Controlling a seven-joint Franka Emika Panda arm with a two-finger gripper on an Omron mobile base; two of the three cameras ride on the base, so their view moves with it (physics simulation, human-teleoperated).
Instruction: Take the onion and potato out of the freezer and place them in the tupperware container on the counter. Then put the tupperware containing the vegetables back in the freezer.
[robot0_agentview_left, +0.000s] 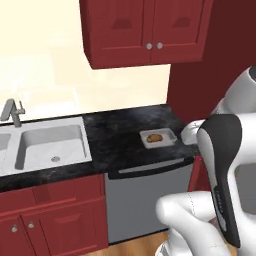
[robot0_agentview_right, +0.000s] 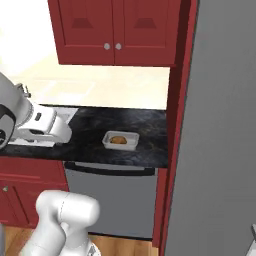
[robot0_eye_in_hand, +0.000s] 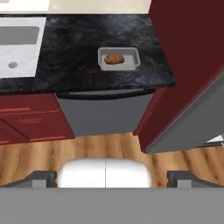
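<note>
I'm looking down from high up with the hand camera, and the gripper (robot0_eye_in_hand: 105, 177) is hanging over the wooden floor (robot0_eye_in_hand: 65, 151) with its jaws standing wide apart, nothing between them. The tupperware container (robot0_eye_in_hand: 119, 59) is sitting on the black counter (robot0_eye_in_hand: 74, 48), just above the grey dishwasher front (robot0_eye_in_hand: 100, 111), and I'm seeing one brown rounded vegetable (robot0_eye_in_hand: 114, 58) lying inside it; I can't tell whether that's the potato or the onion. From the left base view the tub is resting near the counter's right end, well apart from the white sink (robot0_agentview_left: 50, 145) and its faucet (robot0_agentview_left: 12, 112). In the right base view the grey freezer door (robot0_agentview_right: 220, 140) is filling the right side, next to a dark red side panel (robot0_agentview_right: 175, 125), and I'm not able to see its shelves. Red wall cabinets (robot0_agentview_right: 115, 30) are hanging above the counter.
</note>
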